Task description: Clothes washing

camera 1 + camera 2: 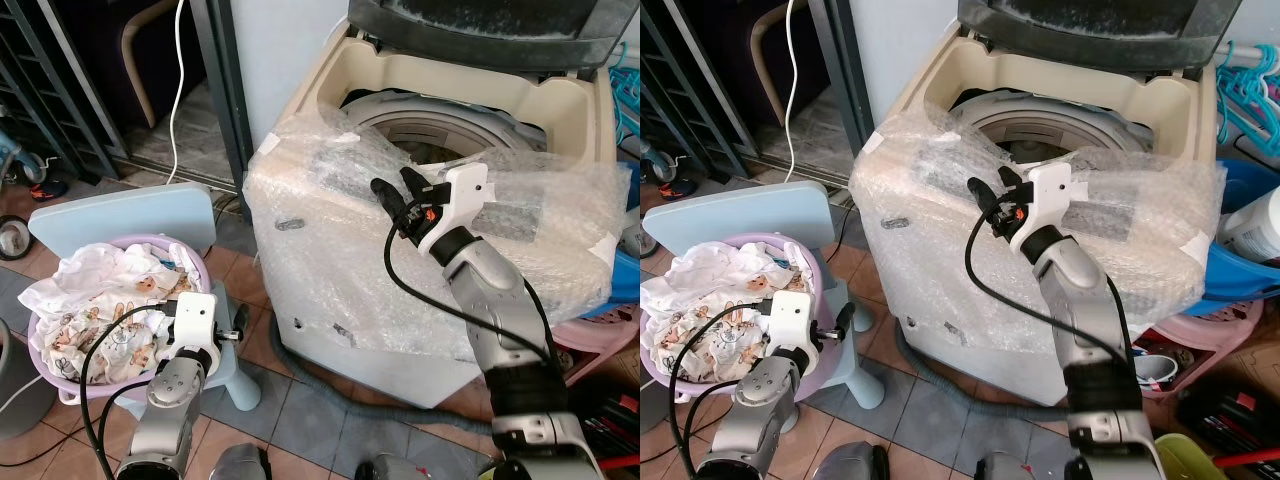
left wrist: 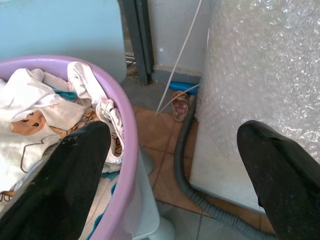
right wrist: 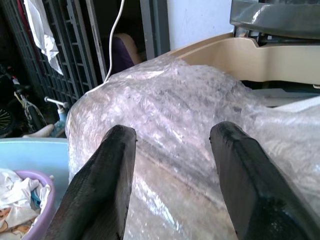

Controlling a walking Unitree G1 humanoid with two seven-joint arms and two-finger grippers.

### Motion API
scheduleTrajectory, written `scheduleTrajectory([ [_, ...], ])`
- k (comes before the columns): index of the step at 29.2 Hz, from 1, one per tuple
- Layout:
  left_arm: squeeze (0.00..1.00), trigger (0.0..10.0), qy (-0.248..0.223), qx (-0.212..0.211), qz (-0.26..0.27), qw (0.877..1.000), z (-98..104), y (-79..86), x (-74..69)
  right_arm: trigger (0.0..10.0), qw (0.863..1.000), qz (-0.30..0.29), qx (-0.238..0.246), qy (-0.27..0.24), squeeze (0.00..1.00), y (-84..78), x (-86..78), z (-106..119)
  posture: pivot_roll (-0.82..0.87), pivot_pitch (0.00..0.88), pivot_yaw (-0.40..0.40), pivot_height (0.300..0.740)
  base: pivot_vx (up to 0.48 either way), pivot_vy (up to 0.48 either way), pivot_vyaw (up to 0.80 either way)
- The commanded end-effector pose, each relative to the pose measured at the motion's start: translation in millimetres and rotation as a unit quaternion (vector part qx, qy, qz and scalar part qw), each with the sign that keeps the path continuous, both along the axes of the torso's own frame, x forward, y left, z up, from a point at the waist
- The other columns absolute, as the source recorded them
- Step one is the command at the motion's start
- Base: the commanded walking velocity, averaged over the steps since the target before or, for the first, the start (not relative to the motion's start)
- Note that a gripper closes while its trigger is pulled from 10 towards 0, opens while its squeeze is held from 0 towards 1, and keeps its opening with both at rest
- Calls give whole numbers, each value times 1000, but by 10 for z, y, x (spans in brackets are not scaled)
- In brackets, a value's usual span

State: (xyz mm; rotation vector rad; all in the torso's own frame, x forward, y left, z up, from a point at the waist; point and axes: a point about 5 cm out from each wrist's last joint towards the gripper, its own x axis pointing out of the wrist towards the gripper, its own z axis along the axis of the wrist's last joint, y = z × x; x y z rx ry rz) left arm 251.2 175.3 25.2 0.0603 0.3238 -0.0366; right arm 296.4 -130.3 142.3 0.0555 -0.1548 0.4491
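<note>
Clothes (image 1: 95, 295), white with printed cartoon figures, lie heaped in a lilac laundry basin (image 1: 60, 375) that rests on a pale blue plastic chair (image 1: 120, 215). The chair stands on the tiled floor (image 1: 300, 420) just beside the washing machine (image 1: 420, 290), on the robot's left of it. The machine is a cream top-loader with its dark lid (image 1: 480, 25) raised and the drum (image 1: 450, 135) exposed; what lies inside the drum cannot be made out from here. Its front and upper edge are wrapped in bubble wrap (image 1: 330, 250).

Left gripper (image 1: 232, 325) hangs low at the basin's rim, on the side facing the machine; jaws spread wide, holding nothing, one finger (image 2: 65, 185) above the clothes, the other nearer the machine's wrapped side. A grey drain hose (image 2: 192, 172) runs along the floor at the foot of the machine.

Right gripper (image 1: 395, 195) is raised over the wrapped front edge of the machine, short of the drum opening; jaws parted, empty. A white cable (image 1: 178, 75) hangs against the dark doorway behind the chair.
</note>
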Motion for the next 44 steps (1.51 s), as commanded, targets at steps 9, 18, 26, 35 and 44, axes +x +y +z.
scheduleTrajectory([
  [9, 0, 10000, -3, -7, 11, 1000, 41, 8, 78, 10000, 991, -70, -84, -75, 0, 145, -250, 101, -97, 86, 68, 740, 0, 0, 668],
  [18, 0, 10000, -16, -21, 28, 999, 68, -11, 42, 10000, 992, 24, -94, -85, 0, 405, -316, 153, -84, 80, 55, 740, 0, 0, 444],
  [26, 0, 10000, -5, -24, 31, 999, 40, -15, 42, 10000, 993, 27, -101, -57, 0, 442, -368, 25, -86, 83, 62, 740, 0, 108, 700],
  [35, 0, 10000, -4, -20, 26, 999, 43, -29, 56, 10000, 993, 20, -101, -49, 0, 418, -372, 14, -90, 90, 64, 740, 0, 480, 0],
  [44, 0, 10000, -4, -14, 25, 1000, 47, -38, 75, 10000, 994, 14, -99, -48, 0, 402, -356, 23, -93, 87, 64, 740, 0, 480, 0],
])
